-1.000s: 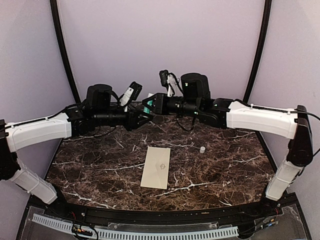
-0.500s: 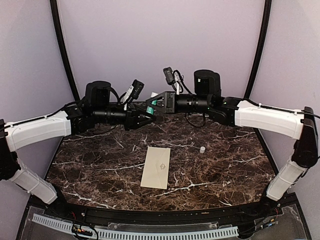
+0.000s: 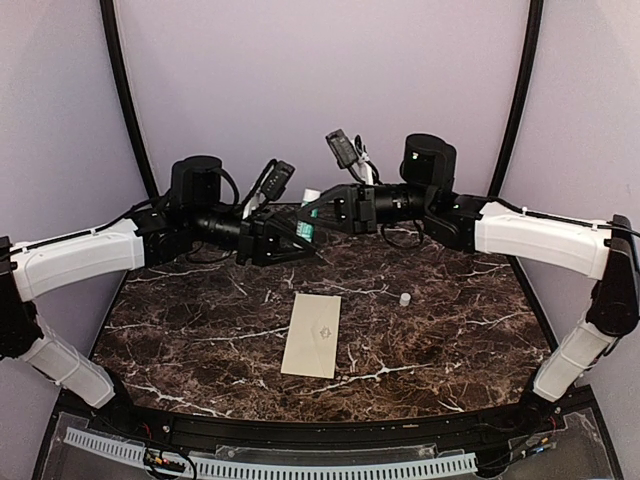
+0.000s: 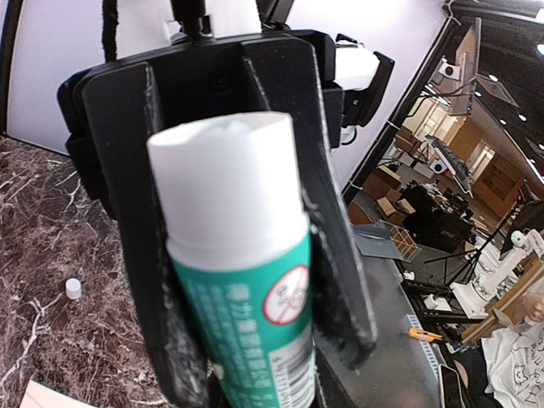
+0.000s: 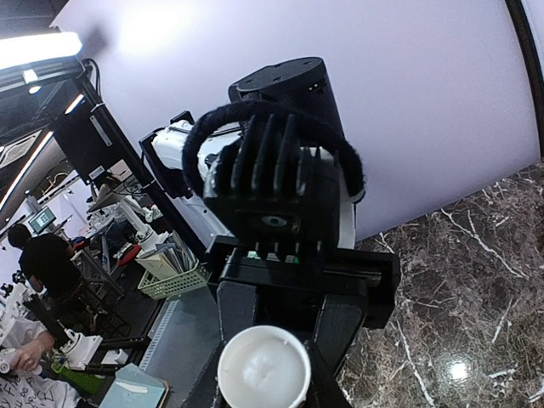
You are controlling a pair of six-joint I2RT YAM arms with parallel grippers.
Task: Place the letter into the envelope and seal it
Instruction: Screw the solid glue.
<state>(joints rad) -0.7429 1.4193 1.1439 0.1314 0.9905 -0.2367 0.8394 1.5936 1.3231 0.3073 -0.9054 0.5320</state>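
The cream envelope (image 3: 312, 333) lies flat at the table's centre, emblem face up; its corner shows in the left wrist view (image 4: 41, 396). The letter is not in view. Both grippers meet in mid-air above the far part of the table, around a green glue stick (image 3: 309, 218) with an uncovered white top. My right gripper (image 3: 316, 208) is shut on the stick (image 5: 262, 371). My left gripper (image 3: 298, 242) holds the stick's lower end (image 4: 246, 314) from the other side. Black fingers (image 4: 340, 280) smeared with white press on both sides of the stick.
A small white cap (image 3: 405, 298) stands on the dark marble table (image 3: 200, 340) right of the envelope, also in the left wrist view (image 4: 73, 289). Purple walls close off the back and sides.
Both wrists have rolled while meeting at the glue stick. The left gripper has risen slightly, the right arm has shifted right. The envelope and cap have not moved.
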